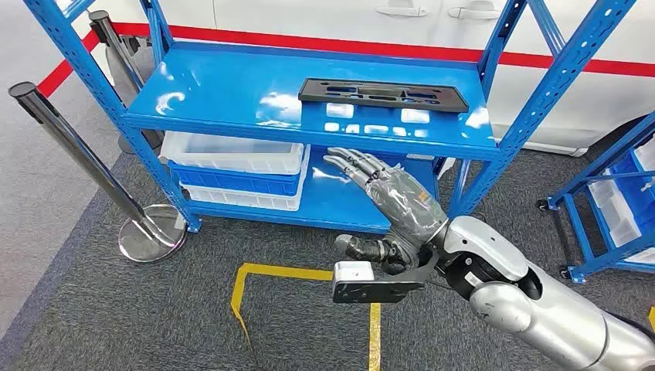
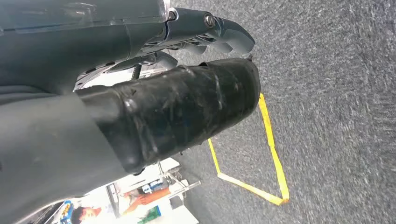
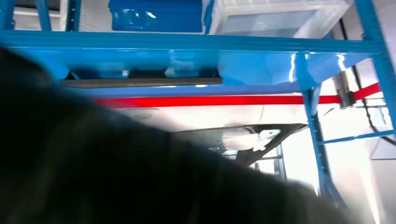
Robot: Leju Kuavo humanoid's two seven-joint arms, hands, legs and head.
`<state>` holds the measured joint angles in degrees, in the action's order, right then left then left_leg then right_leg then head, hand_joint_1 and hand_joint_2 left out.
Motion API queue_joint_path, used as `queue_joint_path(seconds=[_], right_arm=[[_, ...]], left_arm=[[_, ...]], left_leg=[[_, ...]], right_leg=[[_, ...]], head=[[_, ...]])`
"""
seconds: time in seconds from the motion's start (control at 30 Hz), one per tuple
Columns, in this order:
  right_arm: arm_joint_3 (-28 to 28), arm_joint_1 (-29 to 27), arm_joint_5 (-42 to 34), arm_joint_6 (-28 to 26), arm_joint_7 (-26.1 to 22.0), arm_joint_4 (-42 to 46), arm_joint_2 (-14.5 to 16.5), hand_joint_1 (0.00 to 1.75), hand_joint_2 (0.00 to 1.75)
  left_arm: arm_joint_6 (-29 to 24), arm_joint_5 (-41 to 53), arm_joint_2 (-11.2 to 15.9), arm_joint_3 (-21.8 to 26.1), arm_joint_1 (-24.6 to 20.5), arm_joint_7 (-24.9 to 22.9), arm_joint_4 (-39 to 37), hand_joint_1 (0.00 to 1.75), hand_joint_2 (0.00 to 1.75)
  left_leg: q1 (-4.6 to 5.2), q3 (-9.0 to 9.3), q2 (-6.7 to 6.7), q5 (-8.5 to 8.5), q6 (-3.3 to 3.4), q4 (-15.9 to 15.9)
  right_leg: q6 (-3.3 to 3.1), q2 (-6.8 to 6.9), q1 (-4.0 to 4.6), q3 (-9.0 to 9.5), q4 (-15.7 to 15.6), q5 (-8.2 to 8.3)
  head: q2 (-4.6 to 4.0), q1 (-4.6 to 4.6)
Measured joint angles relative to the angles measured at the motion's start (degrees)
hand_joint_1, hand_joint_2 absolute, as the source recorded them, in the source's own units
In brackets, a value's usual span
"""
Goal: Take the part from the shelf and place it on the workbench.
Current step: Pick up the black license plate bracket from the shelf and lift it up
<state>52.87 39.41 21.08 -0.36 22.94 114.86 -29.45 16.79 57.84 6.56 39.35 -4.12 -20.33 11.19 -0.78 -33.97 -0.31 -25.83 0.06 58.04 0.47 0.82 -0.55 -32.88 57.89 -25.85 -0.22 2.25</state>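
A long flat black part [image 1: 384, 94] with cut-outs lies on the top level of the blue shelf [image 1: 232, 85], toward its right end. My right hand [image 1: 386, 193] is raised in front of the shelf, just below the top level's front edge and beneath the part, with its fingers stretched toward the shelf and nothing in them. In the right wrist view the part [image 3: 140, 82] is a dark strip on the shelf board, and the hand [image 3: 93, 168] is a dark blur. My left hand [image 2: 177, 93] hangs over the grey carpet and holds nothing.
White and blue bins [image 1: 232, 152] are stacked on the lower level at the left. A chrome barrier post [image 1: 77, 147] stands left of the shelf. A second blue rack [image 1: 610, 193] stands at the right. Yellow tape [image 1: 270, 272] marks the carpet before the shelf.
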Motion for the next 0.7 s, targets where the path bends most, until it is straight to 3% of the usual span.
queue_joint_path(seconds=[0.23, 0.37, 0.47, 0.57, 0.6, 0.63, 0.7], right_arm=[[-0.31, -0.18, 2.17, 0.4, 0.49, -1.39, -0.05, 0.0, 1.75], [-0.32, -0.32, 2.52, 0.4, 0.65, -2.21, 0.09, 0.0, 0.0], [-0.48, -0.43, 2.73, 0.41, 0.46, -2.64, 0.27, 0.0, 0.0], [-0.46, -0.77, 2.81, 0.6, 0.21, -3.17, 0.34, 0.0, 0.0], [-0.42, -1.01, 2.83, 0.76, 0.1, -3.4, 0.36, 0.0, 0.0], [-0.38, -1.23, 2.88, 0.98, -0.05, -3.63, 0.4, 0.0, 0.0], [-0.32, -1.39, 3.04, 1.37, -0.42, -4.0, 0.55, 0.0, 0.0]], left_arm=[[0.48, 0.02, 0.2, -0.82, -0.02, -0.44, 0.0, 0.0, 0.0], [0.69, -0.16, 0.42, -0.89, -0.04, -0.48, 0.0, 0.0, 0.0], [0.82, -0.16, 0.55, -0.91, -0.06, -0.58, 0.0, 0.0, 0.0], [0.96, -0.16, 0.55, -0.96, -0.16, -0.61, 0.0, 0.0, 0.0], [1.04, -0.17, 0.55, -0.97, -0.18, -0.61, 0.0, 0.0, 0.0], [1.14, -0.2, 0.54, -0.97, -0.15, -0.63, 0.0, 0.0, 0.0], [1.41, -0.29, 0.53, -0.97, -0.11, -0.72, 0.0, 0.0, 0.0]], left_leg=[[-0.05, 0.06, -0.01, 0.03, 0.05, -0.08], [0.09, 0.05, -0.05, -0.07, 0.82, -0.09], [-0.46, 1.63, -0.01, 0.88, 1.54, -2.56], [-0.57, 2.45, -0.03, 1.24, 1.82, -3.58], [-0.61, 2.45, -0.11, 1.15, 1.72, -3.48], [-0.72, 2.46, -0.22, 0.99, 1.51, -3.32], [-1.2, 2.47, -0.5, 0.37, 0.77, -2.6]], right_leg=[[0.05, 0.01, -0.03, -0.02, 0.01, -0.01], [0.57, 0.07, -0.41, 0.11, -0.29, 0.11], [1.01, -0.15, -0.37, -0.11, 0.79, -0.91], [1.26, -0.61, -0.64, -4.79, 9.91, -5.14], [1.44, -0.66, -0.81, -6.45, 12.59, -5.8], [1.67, -0.67, -1.0, -7.27, 13.51, -5.39], [2.25, -0.66, -1.51, -5.85, 9.34, -1.68]], head=[[0.0, 0.01], [0.0, 0.05], [0.0, -0.16], [0.0, -0.41], [0.0, -0.43], [0.0, -0.4], [0.0, -0.39]])
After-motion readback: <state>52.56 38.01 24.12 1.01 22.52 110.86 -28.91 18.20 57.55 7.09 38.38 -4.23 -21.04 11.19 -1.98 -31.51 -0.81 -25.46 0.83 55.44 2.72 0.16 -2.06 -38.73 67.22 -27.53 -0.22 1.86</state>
